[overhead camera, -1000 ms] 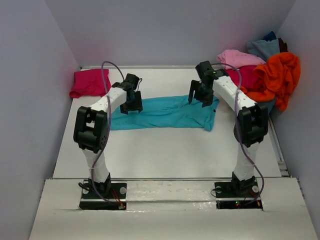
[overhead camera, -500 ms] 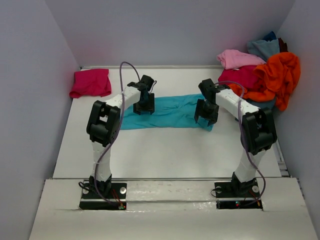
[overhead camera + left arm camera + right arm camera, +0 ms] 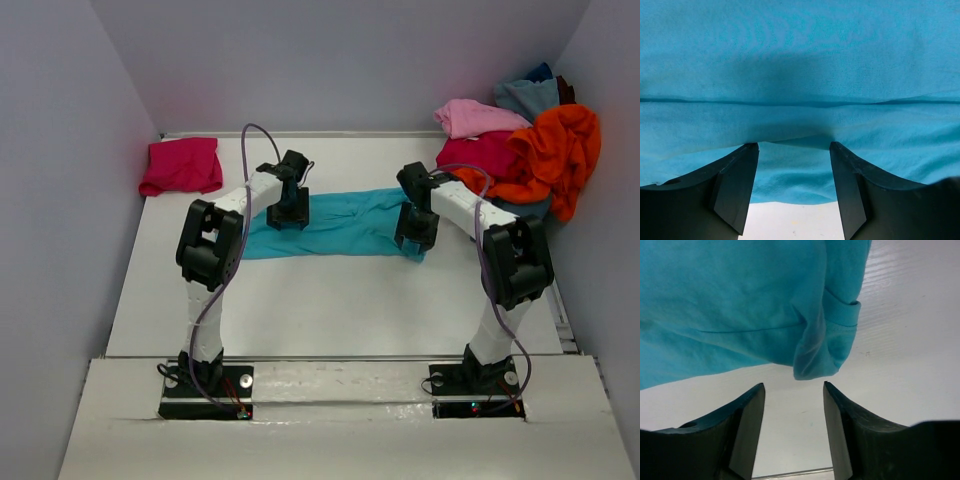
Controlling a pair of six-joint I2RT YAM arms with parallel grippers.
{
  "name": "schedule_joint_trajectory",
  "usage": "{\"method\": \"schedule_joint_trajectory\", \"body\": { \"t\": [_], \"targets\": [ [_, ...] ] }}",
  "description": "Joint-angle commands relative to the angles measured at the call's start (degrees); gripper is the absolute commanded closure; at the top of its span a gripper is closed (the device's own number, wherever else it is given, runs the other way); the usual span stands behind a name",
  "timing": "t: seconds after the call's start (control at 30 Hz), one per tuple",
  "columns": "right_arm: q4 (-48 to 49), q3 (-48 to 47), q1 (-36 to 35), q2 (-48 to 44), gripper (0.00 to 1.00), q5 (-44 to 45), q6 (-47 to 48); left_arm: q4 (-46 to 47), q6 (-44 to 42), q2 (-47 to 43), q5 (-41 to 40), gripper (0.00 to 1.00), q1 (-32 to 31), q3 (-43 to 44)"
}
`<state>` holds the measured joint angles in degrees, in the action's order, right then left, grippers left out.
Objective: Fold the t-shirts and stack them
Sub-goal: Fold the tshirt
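The turquoise t-shirt point(image 3: 340, 225) lies in a flattened band mid-tabletop point(image 3: 330, 300). My left pincer point(image 3: 792, 145) is released over its near edge, and my right pincer point(image 3: 794, 385) is released by the sleeve corner. I should pinch both layers squarely, then fold evenly.

Blue shirt point(image 3: 524, 97) partly behind orange shirt point(image 3: 560, 150)

a white table point(image 3: 330, 300) fills the middle of the top view; close up its surface is matte with fine parallel lines. a thin pale rail point(image 3: 300, 133) runs along the table's far edge, and a similar strip point(image 3: 563, 310) runs along its right edge. plain grey-lilac walls close it in: a back wall point(image 3: 340, 60), a left wall point(image 3: 60, 220) and a right wall point(image 3: 612, 300). at the near edge lies a white board point(image 3: 340, 445), with a glossy band across its far side.
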<state>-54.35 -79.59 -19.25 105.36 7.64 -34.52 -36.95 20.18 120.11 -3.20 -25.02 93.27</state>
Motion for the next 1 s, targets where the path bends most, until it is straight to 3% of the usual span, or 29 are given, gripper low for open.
{"method": "schedule_joint_trajectory", "body": {
  "t": [0.0, 0.3, 0.4, 0.57, 0.7, 0.97],
  "targets": [
    [0.6, 1.7, -0.5, -0.9, 0.49, 4.3, -1.9, -1.2, -1.1, 0.1, -0.5, 0.3, 0.0, 1.4],
    [0.7, 3.3, -0.5, -0.6, 0.69, 5.4, -2.7, -0.8, -1.4, 0.3, -1.2, 0.3, 0.0, -0.3],
    [0.8, 3.5, -0.5, -0.6, 0.7, 6.0, -2.9, -0.5, -1.2, 0.4, -1.9, 0.3, 0.0, -1.1],
    [1.1, 4.1, -0.5, -0.3, 0.8, 6.4, -2.9, -0.7, -0.6, 0.9, -2.6, 0.3, 0.0, -1.4],
    [1.3, 4.6, -0.5, -0.3, 0.93, 6.4, -3.1, -0.8, -0.5, 0.8, -2.9, 0.31, 0.0, -1.3],
    [1.2, 5.9, -0.5, -0.9, 0.93, 8.2, -3.4, -0.6, -0.4, 0.4, -3.0, 0.31, 0.0, -2.4]
  ]
}}
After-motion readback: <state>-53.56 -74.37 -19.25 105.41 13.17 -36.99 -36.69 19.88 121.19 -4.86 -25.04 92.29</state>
